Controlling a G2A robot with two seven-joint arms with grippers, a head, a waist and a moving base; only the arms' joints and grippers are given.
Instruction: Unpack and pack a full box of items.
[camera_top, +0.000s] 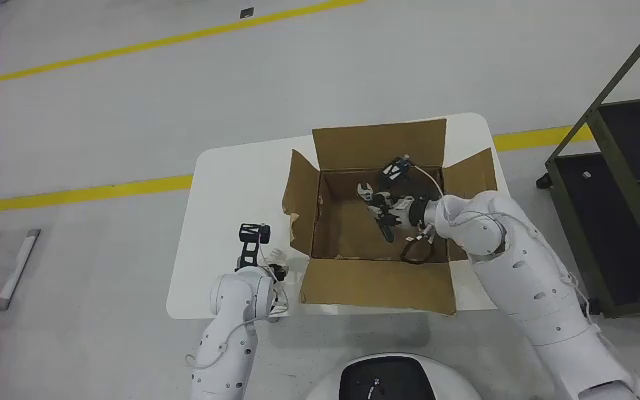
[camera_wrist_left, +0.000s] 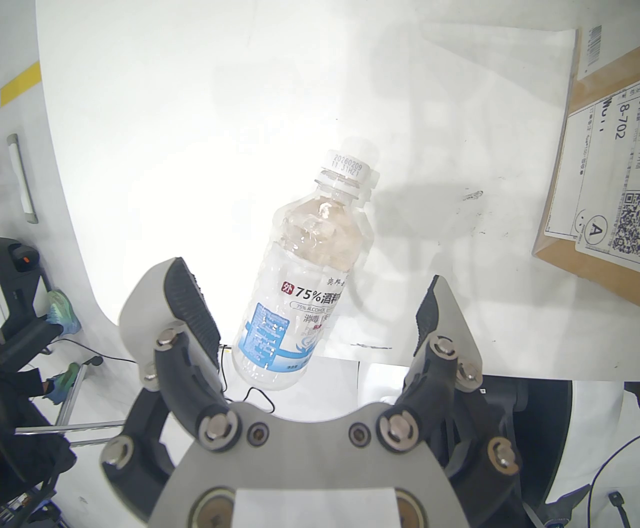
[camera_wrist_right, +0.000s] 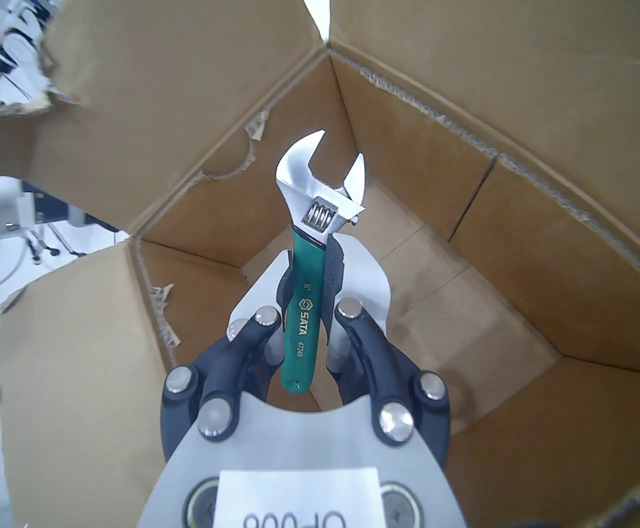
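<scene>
Box (camera_top: 375, 283) sits open on the white surface (camera_top: 230, 200), flaps spread. In the top view the right end effector (camera_top: 385, 215) hangs inside it with a wrench (camera_top: 367, 191), while the left end effector (camera_top: 252, 233) is over the surface just beside the box's outer wall.

In the left wrist view the left end effector (camera_wrist_left: 307, 280) has its fingers spread wide on either side of a clear bottle (camera_wrist_left: 320, 240), which lies close to the surface's near edge with its cap pointing away. The labelled side of the box (camera_wrist_left: 590, 175) stands close by. If one finger meets the round bottle first, it would likely roll or skid, possibly over that edge.

In the right wrist view the right end effector (camera_wrist_right: 312, 270) is clamped on the wrench's green handle, with the steel head (camera_wrist_right: 320, 190) pointing into the box's bare inside (camera_wrist_right: 500, 225). The heavy head sits just beyond the grip, so the wrench could swivel between the pads. It could also catch a wall or flap on any sideways travel.
</scene>
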